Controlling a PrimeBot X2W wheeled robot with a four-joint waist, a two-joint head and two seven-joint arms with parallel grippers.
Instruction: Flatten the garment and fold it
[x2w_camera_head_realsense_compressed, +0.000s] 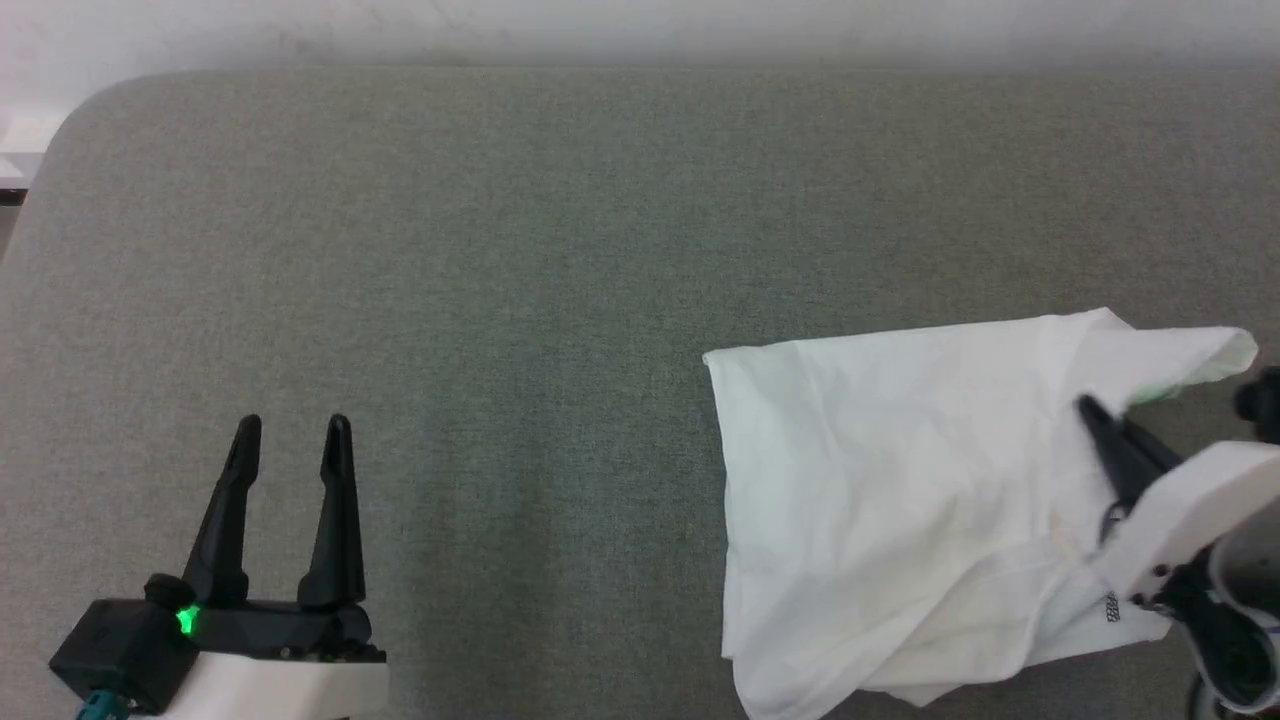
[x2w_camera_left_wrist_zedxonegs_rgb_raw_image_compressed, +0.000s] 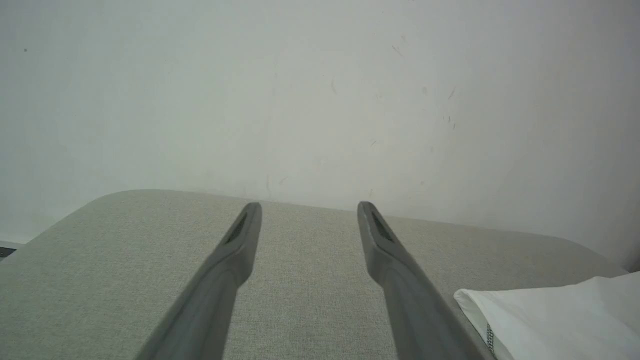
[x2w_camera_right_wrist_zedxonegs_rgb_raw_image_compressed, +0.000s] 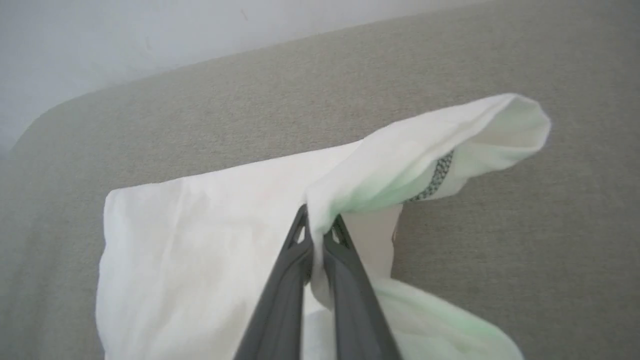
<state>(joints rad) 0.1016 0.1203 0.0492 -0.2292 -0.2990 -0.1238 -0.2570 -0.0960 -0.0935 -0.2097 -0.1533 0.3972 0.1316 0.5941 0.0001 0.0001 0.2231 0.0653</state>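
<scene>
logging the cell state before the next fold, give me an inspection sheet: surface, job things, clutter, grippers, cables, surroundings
surface: grey fabric-covered table with rounded corners.
job's things: white shirt lies rumpled on the right side of the table, not flat; dark zigzag stitching shows at a seam.
clutter: nothing seen.
grippers: left gripper is open at the table's left, apart from the shirt. right gripper is shut on a fold of the shirt, and that part is lifted off the table.
cables: a teal cable leaves the base of the left gripper.
surroundings: pale wall behind the table, with faint scuffs.
</scene>
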